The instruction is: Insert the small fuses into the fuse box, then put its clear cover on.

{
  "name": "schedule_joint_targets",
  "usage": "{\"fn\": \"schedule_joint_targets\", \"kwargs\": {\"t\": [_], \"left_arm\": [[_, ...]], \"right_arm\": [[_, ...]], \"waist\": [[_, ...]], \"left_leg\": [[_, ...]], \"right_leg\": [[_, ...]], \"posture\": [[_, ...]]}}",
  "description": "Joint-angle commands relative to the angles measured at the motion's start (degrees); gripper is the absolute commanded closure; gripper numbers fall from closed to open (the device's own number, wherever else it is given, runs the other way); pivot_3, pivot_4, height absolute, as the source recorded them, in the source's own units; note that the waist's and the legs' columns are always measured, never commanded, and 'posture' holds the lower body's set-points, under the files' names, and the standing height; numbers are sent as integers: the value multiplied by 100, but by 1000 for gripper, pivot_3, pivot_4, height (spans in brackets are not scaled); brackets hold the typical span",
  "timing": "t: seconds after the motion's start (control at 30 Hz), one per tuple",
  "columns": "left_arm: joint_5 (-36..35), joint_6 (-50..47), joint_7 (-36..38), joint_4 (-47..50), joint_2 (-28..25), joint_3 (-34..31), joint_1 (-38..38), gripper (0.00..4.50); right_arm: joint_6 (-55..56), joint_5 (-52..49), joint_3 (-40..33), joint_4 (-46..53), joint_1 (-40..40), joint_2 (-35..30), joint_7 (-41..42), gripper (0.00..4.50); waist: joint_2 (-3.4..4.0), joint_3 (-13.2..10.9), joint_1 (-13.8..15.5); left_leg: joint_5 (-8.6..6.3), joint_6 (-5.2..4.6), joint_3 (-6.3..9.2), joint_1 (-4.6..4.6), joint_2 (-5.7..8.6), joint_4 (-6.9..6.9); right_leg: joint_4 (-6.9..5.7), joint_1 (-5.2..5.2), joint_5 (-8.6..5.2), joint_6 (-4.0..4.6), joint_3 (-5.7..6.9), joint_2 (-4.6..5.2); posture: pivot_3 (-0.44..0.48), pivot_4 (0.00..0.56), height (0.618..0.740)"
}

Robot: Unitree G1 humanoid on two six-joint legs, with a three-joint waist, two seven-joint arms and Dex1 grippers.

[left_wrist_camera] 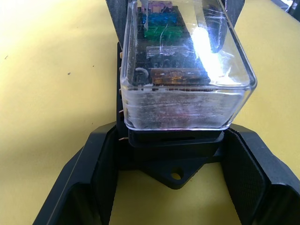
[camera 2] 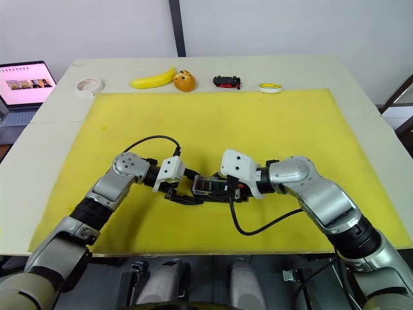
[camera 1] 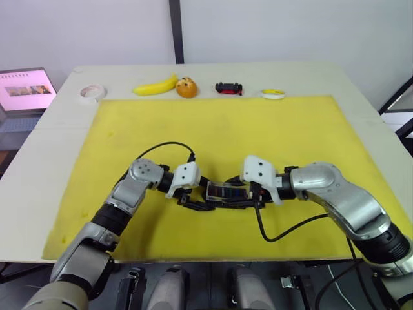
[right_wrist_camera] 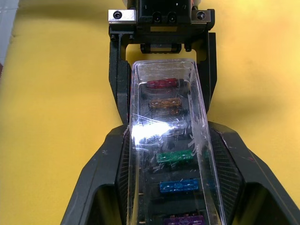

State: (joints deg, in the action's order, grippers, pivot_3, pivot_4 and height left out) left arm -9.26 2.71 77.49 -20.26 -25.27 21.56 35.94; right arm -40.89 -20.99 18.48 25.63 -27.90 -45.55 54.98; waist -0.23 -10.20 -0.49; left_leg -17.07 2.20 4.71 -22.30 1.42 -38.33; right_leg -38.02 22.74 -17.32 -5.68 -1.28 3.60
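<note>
On the yellow mat (camera 1: 258,129), the box (left_wrist_camera: 173,161) is capped by the cover (left_wrist_camera: 187,65).
Box ends are clamped by both grippers: left (camera 1: 193,200) at 9 o'clock, right (camera 1: 253,199) at 3 o'clock.

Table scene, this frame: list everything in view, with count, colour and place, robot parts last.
table: one, pale, under everything.
mat: one, yellow, covering most of the table.
fuse box: one, black, mid-mat between both grippers.
clear cover: one, transparent, sitting on the fuse box.
small fuses: red, brown, green, blue, purple visible in the box under the cover.
banana: one, yellow, far edge.
orange fruit: one, beside the banana.
toy car: one, black and red, far edge.
tape rolls: white, far left; yellow, far right.
laptop: one, off the table's left.
left gripper: fingers flank the box's left end.
right gripper: fingers flank the right end.
</note>
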Motion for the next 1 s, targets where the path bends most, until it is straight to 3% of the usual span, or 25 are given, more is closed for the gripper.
{"fn": "schedule_joint_targets", "kwargs": {"t": [0.03, 0.43, 0.6, 1.0], "left_arm": [[116, -58, -200, -31, 28, -126, 50, 1920], [131, -26, -190, -10, 47, -133, 17, 1920], [132, -12, -177, -2, 48, -141, 5, 1920], [84, -30, -126, 119, 81, -137, -58, 1920]], "right_arm": [[-81, -66, -37, 190, 85, -6, 97, 2792], [-124, 45, -24, 162, 114, 38, 58, 2792], [-276, -63, -180, 321, -56, 144, -36, 422], [-116, 193, -233, 443, -31, 63, -161, 422]], "waist": [[0, 0, 3], [0, 0, -1], [-1, 0, -13], [-1, 0, -9]], "left_leg": [[0, 0, 0, 0, 1, 0], [0, 0, 1, 0, 2, 0], [0, 0, 1, -1, 1, -1], [1, 1, 1, -1, 1, -1]], "right_leg": [[0, 0, 0, 0, 0, 0], [0, 0, 0, 0, 1, 1], [-2, 1, 0, 0, 0, 0], [-3, 2, 0, 0, 1, 0]], "posture": [[0, 150, 740], [0, 150, 740], [0, 150, 740], [0, 150, 740]]}}
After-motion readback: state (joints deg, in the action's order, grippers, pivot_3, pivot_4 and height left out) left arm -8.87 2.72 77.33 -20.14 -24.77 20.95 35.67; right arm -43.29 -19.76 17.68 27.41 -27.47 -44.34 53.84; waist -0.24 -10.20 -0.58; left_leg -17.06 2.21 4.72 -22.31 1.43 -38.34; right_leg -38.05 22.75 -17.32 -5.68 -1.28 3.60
